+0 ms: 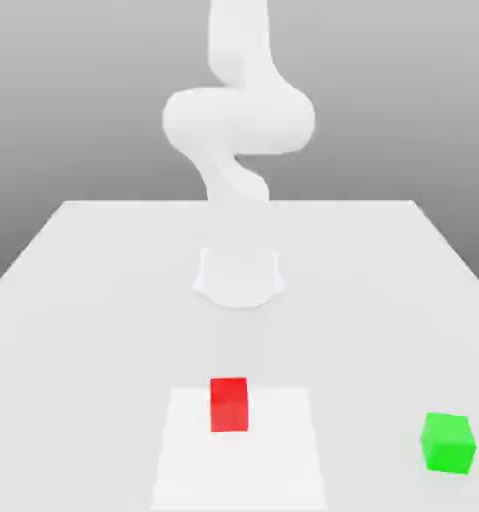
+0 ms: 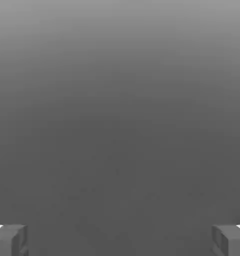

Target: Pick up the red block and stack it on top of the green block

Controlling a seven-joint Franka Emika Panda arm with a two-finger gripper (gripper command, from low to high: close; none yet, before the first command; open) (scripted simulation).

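Sitting near the middle of the table's (image 1: 103, 260) front edge, the red block (image 1: 229, 404) rests flat and untouched. The green block (image 1: 448, 442) lies well apart, toward the front corner on the exterior view's right (also flat on the surface). Behind them rises the white arm (image 1: 238, 120). The gripper (image 2: 120, 240) stands wide, holding nothing.
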